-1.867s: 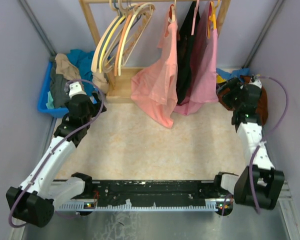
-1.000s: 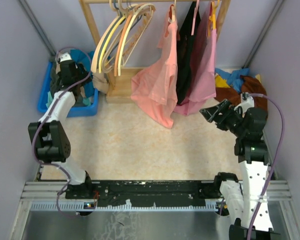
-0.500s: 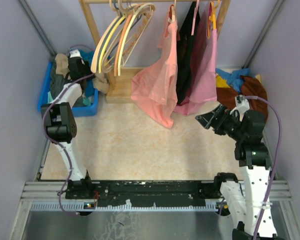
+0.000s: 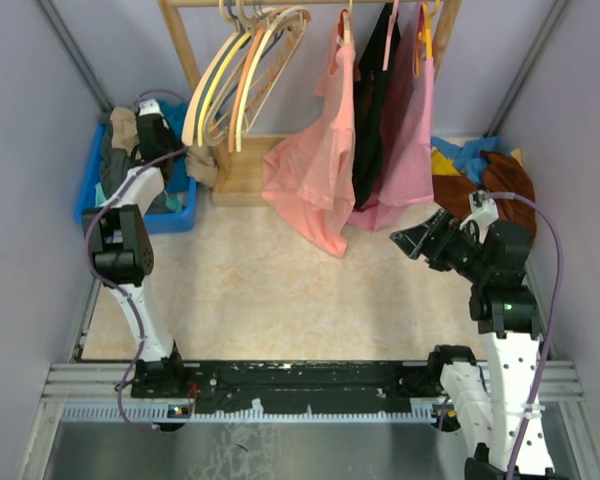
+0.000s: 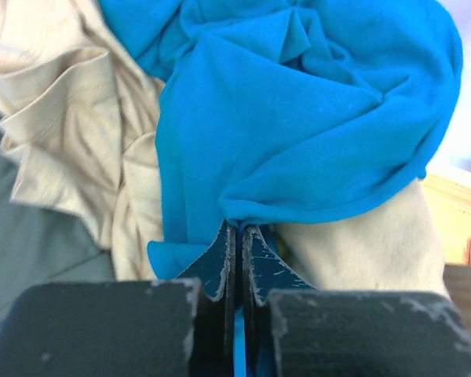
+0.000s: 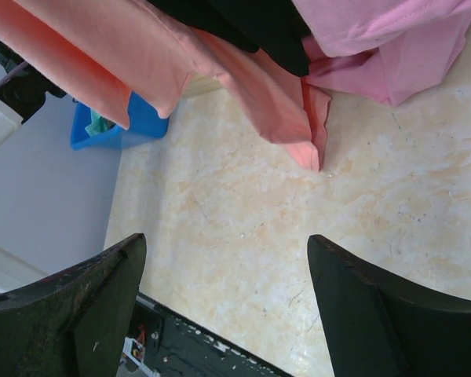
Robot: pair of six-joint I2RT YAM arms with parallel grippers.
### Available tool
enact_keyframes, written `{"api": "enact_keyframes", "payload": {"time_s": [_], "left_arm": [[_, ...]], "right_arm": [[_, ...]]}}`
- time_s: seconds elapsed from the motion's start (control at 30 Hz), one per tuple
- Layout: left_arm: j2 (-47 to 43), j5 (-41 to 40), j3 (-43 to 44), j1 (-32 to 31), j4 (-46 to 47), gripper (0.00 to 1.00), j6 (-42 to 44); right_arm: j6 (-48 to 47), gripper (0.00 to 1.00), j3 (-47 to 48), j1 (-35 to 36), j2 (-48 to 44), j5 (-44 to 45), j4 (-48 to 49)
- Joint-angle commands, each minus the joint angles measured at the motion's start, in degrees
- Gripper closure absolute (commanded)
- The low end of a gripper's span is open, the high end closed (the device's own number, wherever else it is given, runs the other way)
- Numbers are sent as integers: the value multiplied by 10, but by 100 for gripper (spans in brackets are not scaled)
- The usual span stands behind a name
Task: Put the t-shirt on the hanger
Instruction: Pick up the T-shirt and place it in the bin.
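T-shirt sits bunched in the blue bin at the counter's far-left corner, left claw pinching a fold for the pick-up, right claw spread wide, and next it likely needs lifting clear toward the cream hanger.

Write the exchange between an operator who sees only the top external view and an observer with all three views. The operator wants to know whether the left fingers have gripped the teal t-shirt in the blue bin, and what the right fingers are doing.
Operator: My view hides the grasp. Is it made?
Observer: Yes. The left wrist view shows the left fingers shut on a fold of the teal t-shirt, with beige cloth right beside it.
Operator: And the other arm?
Observer: The right wrist view shows the right fingers wide apart, with nothing between them but bare tabletop.
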Motion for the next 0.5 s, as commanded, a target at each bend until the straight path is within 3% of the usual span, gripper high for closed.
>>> {"api": "enact_keyframes", "payload": {"time_s": [0.0,0.33,0.47], "left_arm": [[-97,-24,-45,5,14,100,-17],[-202,30,-126,2,-37,100,-107],[-272,34,-208,0,-43,100,-141]], "right_arm": [[4,16,7,4,-3,-22,32],[23,16,10,5,-16,-47,44],[33,16,9,6,-25,-58,51]]}}
